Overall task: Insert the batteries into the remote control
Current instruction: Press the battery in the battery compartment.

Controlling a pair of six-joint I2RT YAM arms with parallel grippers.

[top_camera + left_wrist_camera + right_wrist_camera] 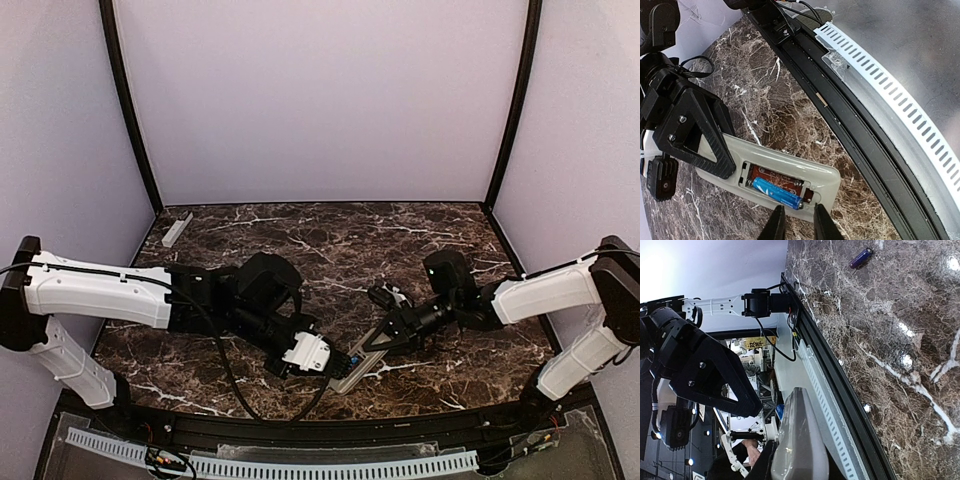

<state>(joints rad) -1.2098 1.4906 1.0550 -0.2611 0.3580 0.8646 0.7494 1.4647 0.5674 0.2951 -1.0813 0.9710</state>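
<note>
right gripper point(383, 342) is clamped on one end of the remote control point(827, 175), back side up, bay uncovered. one battery point(777, 192) lies in the bay, maybe not fully seated. left gripper point(796, 216) is just beside its dark end, jaws narrowly apart, nothing between them. suggest pressing the battery flat with a fingertip, light force so the remote doesn't twist in the clamp. second battery point(860, 258) lies loose on the table point(900, 340)
</note>
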